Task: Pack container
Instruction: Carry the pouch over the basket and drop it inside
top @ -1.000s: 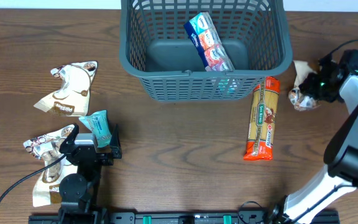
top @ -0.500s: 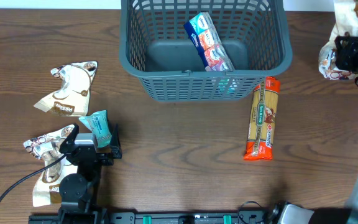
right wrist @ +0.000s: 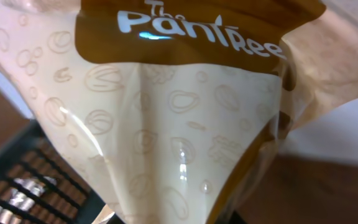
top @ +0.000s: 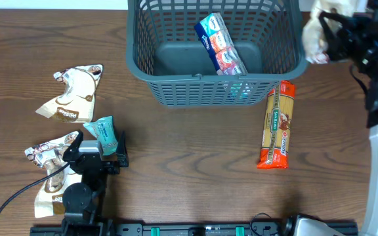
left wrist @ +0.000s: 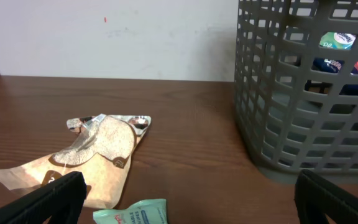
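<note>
Standing wide open and empty low over the tabletop (top: 176, 177), the left gripper (top: 104, 149) is seen with a small teal packet (top: 104, 134) just ahead of its fingers. A brown-and-cream pouch (top: 74, 92) is laid further ahead, and a second pouch (top: 48, 170) nearer in, under and just left of the gripper. The container (top: 202, 92) is set ahead and right of that gripper, a tissue pack (top: 220, 44) leaned inside, a pasta packet (top: 277, 124) beside it. The right gripper (top: 332, 37) is clamped on a cream snack pouch (right wrist: 166, 124), just right of the container's rim.
</note>
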You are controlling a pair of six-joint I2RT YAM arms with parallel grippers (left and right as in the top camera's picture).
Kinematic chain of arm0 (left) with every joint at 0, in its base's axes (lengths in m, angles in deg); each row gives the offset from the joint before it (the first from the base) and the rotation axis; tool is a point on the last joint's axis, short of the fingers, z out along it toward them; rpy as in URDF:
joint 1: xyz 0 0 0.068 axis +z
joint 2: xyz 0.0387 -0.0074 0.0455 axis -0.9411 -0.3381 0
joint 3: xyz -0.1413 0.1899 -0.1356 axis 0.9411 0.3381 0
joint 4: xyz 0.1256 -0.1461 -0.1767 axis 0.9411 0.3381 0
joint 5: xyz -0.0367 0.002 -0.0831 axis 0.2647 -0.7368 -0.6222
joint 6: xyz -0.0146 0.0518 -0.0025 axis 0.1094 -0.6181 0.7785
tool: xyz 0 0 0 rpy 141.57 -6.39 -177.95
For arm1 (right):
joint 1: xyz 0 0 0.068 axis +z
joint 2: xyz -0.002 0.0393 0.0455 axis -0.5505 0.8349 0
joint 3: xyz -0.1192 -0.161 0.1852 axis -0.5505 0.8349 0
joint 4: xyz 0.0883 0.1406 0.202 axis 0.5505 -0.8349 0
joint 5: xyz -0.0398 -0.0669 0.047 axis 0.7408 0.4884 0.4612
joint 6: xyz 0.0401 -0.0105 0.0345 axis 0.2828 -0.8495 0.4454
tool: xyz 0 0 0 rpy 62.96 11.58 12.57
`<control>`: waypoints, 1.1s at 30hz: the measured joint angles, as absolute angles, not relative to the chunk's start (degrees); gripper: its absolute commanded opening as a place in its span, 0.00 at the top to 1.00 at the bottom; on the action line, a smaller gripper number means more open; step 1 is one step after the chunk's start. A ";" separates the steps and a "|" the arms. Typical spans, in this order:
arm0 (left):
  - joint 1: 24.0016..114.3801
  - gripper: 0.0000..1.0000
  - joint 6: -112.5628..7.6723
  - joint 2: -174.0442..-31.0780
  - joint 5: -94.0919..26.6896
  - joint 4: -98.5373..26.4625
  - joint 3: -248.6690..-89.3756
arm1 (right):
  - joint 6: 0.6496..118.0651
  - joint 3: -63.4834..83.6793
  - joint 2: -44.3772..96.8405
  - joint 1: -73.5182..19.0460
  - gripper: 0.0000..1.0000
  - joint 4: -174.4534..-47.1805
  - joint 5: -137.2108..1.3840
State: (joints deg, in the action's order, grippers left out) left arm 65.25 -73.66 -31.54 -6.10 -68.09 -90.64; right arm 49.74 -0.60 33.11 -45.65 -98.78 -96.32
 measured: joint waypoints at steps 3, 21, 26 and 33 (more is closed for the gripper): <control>65.25 0.01 -73.68 -31.54 -6.12 -68.09 -90.64 | 51.71 -0.62 34.50 -41.93 0.99 -94.59 -96.60; 65.25 0.01 -73.68 -31.54 -6.10 -68.07 -90.64 | 55.03 -0.62 52.41 -29.30 0.99 -97.60 -96.23; 65.25 0.01 -73.66 -31.54 -6.12 -68.07 -90.64 | 53.54 -0.62 52.95 -27.99 0.99 -102.41 -92.80; 65.25 0.01 -73.66 -31.54 -6.12 -68.09 -90.64 | 50.61 -0.62 52.95 -27.68 0.39 -105.80 -89.32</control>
State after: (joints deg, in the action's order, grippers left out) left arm 65.25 -73.66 -31.54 -6.12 -68.09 -90.64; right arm 50.61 -0.62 52.95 -27.68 -105.80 -89.32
